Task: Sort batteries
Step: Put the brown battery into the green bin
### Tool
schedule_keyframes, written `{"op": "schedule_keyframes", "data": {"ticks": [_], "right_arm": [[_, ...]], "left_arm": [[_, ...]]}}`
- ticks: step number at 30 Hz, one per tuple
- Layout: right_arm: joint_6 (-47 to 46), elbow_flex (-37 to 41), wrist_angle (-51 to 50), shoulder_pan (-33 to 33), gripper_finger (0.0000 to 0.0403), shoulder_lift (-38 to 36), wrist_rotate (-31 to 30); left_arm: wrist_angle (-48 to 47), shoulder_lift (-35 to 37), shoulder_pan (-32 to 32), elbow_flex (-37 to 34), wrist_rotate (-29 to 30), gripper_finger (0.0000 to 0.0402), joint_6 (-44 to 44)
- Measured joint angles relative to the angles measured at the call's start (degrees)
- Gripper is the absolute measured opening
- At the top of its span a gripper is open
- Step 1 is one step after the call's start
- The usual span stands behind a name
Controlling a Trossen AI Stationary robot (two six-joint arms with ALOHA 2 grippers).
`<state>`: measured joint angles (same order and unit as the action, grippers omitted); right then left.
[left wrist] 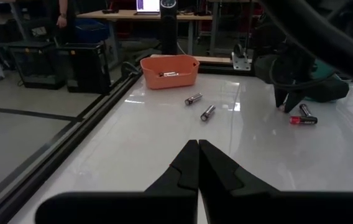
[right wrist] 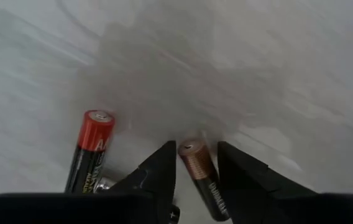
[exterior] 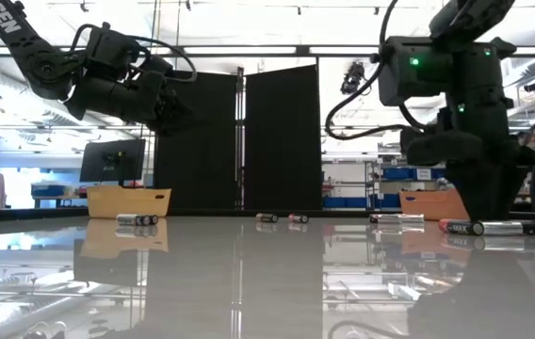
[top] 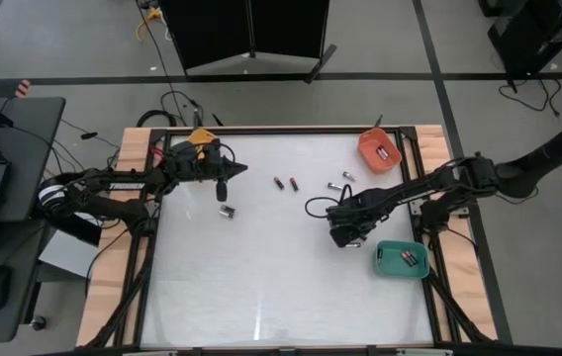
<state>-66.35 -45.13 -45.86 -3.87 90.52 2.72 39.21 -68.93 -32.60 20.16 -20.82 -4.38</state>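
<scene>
**Right pincer straddling a copper-topped cell on a glossy tabletop**

Right wrist view: the right pincer [right wrist: 196, 163] stands spread, its two dark fingers on either side of a copper-topped battery [right wrist: 202, 177] lying flat; whether the pads already touch it cannot be told. A red-topped battery [right wrist: 89, 149] lies just beside it, at about 9 o'clock of the copper one, with a third cell partly hidden under the near finger.

High view: this pincer [top: 344, 230] works at about 4 o'clock of the tabletop [top: 261, 287] centre, near the green tray [top: 403, 259], which holds a few cells. The orange tray [top: 379, 150] at 2 o'clock also holds some. Loose batteries remain: a pair near centre [top: 285, 183], two at 1 o'clock [top: 341, 182], two at 10 o'clock [top: 227, 211]. The left pincer [top: 221, 187], pressed together and empty, hovers at 10 o'clock.

Handling, as a judgement: each cell is rigid, smooth, dense for its size, and free to roll on the slick surface. The grip belongs across the cylinder at mid-length, fingers square to its axis; an off-centre or glancing pinch would likely squirt it sideways into its neighbour.
</scene>
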Motion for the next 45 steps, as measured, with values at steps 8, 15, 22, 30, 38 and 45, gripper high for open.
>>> {"op": "schedule_keyframes", "data": {"ticks": [8, 15, 22, 30, 38, 45], "right_arm": [[8.5, 1.1, 0.1, -0.1, 0.0057, -0.1, -3.3], [15.9, 1.4, -0.8, 0.3, 0.0057, -1.0, -5.9], [16.6, -2.2, -6.7, 0.4, 0.0057, -6.5, -8.4], [7.4, -10.3, -18.4, -2.6, 0.0057, -15.0, -6.1], [-17.1, -9.0, -23.6, -16.6, 0.0057, -18.9, 0.9], [-33.2, -1.9, -20.5, -26.9, 0.0057, -18.0, 5.4]], "left_arm": [[-0.1, 0.0, 0.0, 0.0, 2.9, 0.001, 0.2], [0.3, 0.0, 0.0, 0.0, 5.2, 0.001, 2.3], [0.2, 0.0, 0.0, 0.0, 5.4, 0.001, 3.1], [-0.1, 0.0, 0.0, 0.0, 5.4, 0.001, 3.0], [-0.9, 0.0, 0.0, 0.0, 5.4, 0.001, 1.7], [-1.0, 0.0, 0.0, 0.0, 5.4, 0.001, 0.5]]}}
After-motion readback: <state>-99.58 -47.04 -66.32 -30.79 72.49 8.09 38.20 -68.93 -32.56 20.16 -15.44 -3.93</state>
